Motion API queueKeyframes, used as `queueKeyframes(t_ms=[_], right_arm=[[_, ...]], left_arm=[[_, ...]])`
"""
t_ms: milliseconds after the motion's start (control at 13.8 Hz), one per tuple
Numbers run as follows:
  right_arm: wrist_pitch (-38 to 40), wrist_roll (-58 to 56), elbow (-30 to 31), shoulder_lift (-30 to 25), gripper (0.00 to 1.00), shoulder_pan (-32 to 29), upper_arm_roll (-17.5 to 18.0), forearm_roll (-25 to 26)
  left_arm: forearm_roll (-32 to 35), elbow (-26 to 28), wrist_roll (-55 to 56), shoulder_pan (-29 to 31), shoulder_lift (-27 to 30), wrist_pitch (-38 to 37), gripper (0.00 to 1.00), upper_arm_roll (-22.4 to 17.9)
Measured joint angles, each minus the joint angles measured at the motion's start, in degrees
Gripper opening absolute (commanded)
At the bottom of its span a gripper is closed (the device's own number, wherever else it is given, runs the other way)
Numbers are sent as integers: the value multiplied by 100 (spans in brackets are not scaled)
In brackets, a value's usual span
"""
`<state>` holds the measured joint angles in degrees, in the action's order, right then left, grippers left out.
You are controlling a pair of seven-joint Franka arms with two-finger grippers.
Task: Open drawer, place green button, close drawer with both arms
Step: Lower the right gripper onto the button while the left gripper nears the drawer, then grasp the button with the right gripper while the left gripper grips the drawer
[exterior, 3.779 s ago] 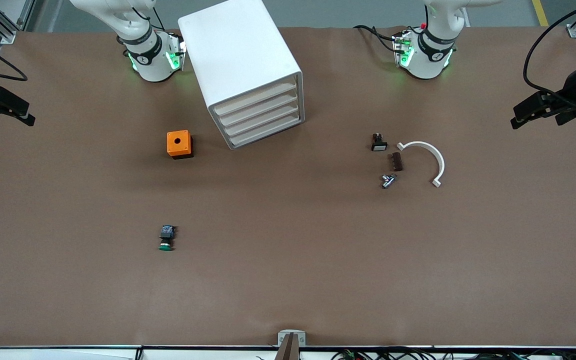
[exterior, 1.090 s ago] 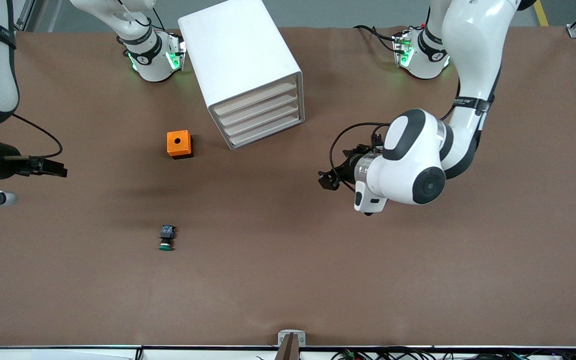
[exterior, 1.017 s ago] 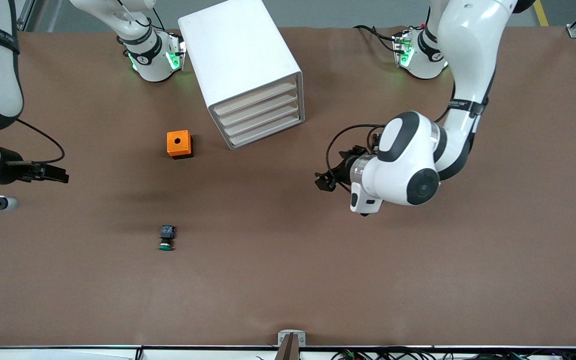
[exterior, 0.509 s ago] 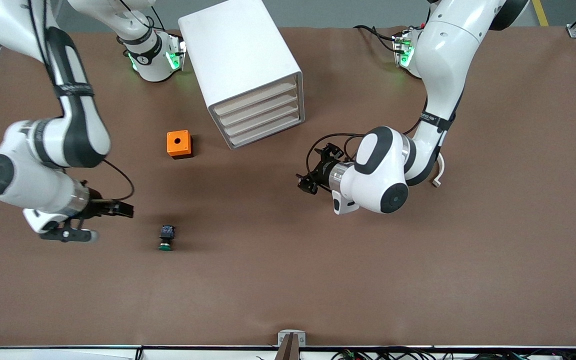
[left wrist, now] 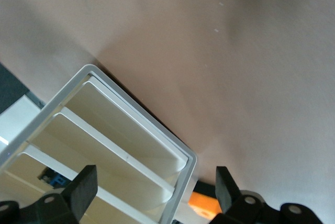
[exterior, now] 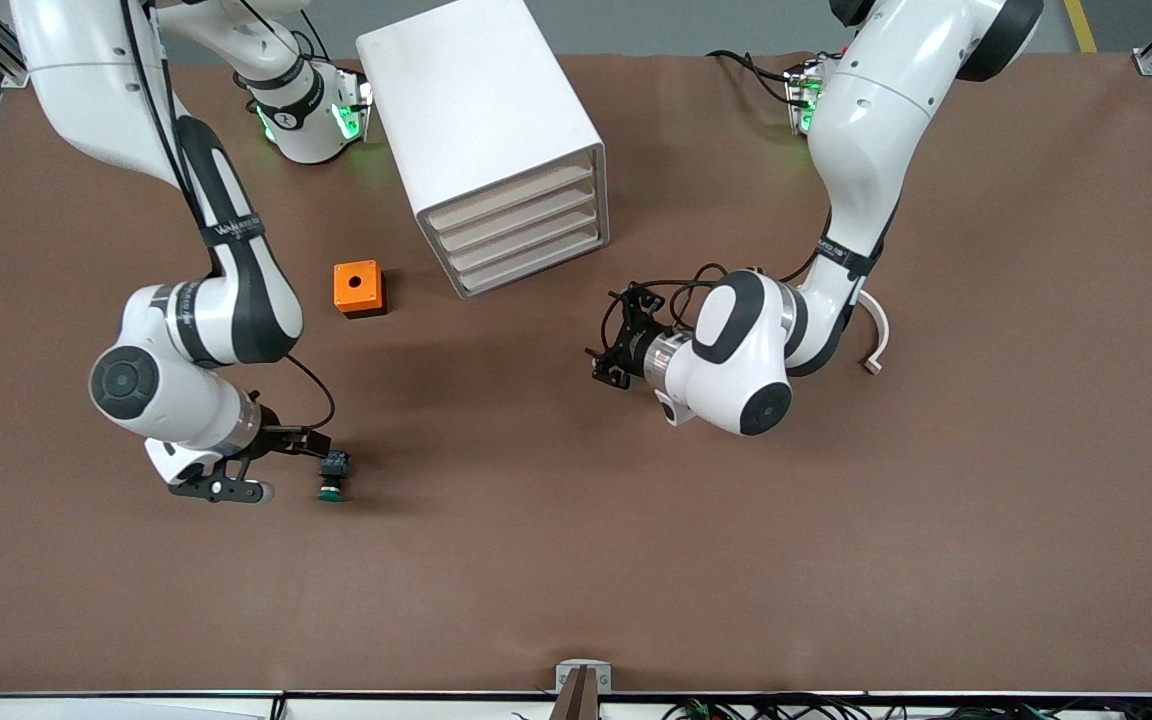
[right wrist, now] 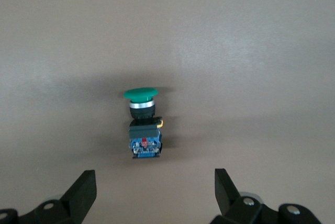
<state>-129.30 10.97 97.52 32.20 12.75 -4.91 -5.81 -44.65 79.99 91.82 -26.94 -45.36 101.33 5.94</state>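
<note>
Swinging both arms in from the table ends, I now have the right gripper (exterior: 308, 443), jaws spread, beside the button (exterior: 333, 478) lying on the table, and the left gripper (exterior: 614, 350), spread too, facing the shut drawer (exterior: 533, 265).

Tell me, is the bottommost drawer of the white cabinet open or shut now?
Shut. The drawer sits flush with the three above it in the cabinet; none sticks out.
</note>
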Motion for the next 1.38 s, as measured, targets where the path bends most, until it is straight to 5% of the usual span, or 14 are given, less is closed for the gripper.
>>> queueKeyframes(t_ms=[799, 945, 1090, 1381], right_arm=[[-1153, 205, 316, 564, 100, 290, -21, -1], [-1184, 205, 268, 631, 100, 291, -24, 1], [-1186, 204, 198, 706, 91, 294, -21, 1], [-1193, 204, 165, 762, 57, 294, -26, 3]], left_arm=[[-1385, -143, 2861, -4, -1019, -1547, 99, -1], [-1454, -145, 3233, -15, -1101, -1721, 92, 4], [-1458, -144, 3432, -68, -1178, -1879, 80, 51], [-1461, -141, 3497, -313, -1280, -1945, 55, 63]])
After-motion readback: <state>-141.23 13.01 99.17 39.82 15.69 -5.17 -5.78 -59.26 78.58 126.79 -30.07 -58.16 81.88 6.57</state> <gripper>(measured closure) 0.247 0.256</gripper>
